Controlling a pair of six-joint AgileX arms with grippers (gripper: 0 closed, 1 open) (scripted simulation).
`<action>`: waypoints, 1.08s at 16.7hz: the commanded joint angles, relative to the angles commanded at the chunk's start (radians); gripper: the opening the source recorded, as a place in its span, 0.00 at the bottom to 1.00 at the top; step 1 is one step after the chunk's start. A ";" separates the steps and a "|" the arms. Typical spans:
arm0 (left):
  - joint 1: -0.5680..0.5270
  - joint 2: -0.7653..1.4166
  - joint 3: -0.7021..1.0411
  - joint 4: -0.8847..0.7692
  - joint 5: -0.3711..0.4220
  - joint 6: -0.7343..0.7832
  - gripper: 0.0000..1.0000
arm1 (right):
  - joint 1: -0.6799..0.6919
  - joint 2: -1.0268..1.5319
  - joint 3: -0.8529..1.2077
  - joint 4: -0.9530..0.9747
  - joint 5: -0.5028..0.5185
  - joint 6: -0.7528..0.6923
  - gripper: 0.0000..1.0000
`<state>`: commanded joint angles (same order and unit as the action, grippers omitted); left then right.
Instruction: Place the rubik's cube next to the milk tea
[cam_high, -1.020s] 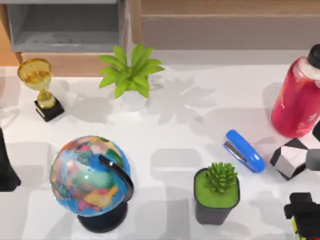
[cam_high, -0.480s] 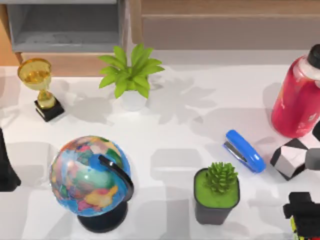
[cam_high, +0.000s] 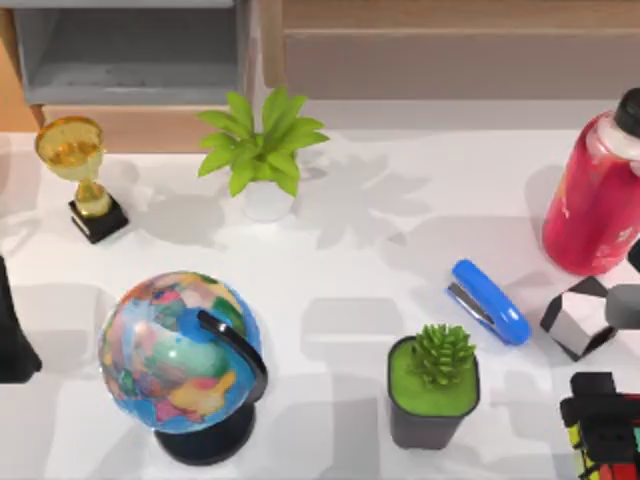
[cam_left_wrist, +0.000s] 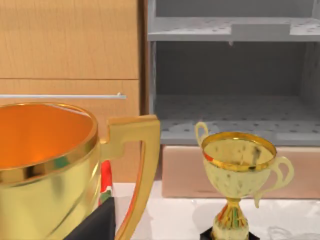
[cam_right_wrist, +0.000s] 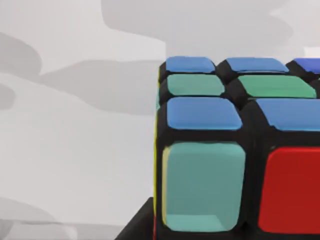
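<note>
The rubik's cube has black edges and blue, green, teal and red tiles, and it sits very close in the right wrist view. In the top view its coloured tiles show at the bottom right corner under my right gripper, a black block right above it. The milk tea, a tall red bottle with pale swirls and a black cap, stands at the far right edge, well behind the cube. My left arm stays parked at the left edge.
A white-and-grey block with black edges lies between the milk tea and my right gripper. A blue stapler, a black pot with a succulent, a globe, a leafy plant and a gold trophy stand around.
My right gripper has shifted a little up and to the left in the top view. More of the cube's coloured tiles show beneath it now. The left arm is still.
</note>
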<state>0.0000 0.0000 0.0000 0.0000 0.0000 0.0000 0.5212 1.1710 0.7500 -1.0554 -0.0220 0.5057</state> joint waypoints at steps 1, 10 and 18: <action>0.000 0.000 0.000 0.000 0.000 0.000 1.00 | 0.001 -0.002 0.000 0.005 -0.001 0.000 0.00; 0.000 0.000 0.000 0.000 0.000 0.000 1.00 | -0.004 0.021 -0.032 0.033 0.008 0.003 0.00; 0.000 0.000 0.000 0.000 0.000 0.000 1.00 | -0.008 0.052 -0.069 0.033 0.015 0.003 0.00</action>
<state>0.0000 0.0000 0.0000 0.0000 0.0000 0.0000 0.5132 1.2229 0.6812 -1.0226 -0.0068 0.5086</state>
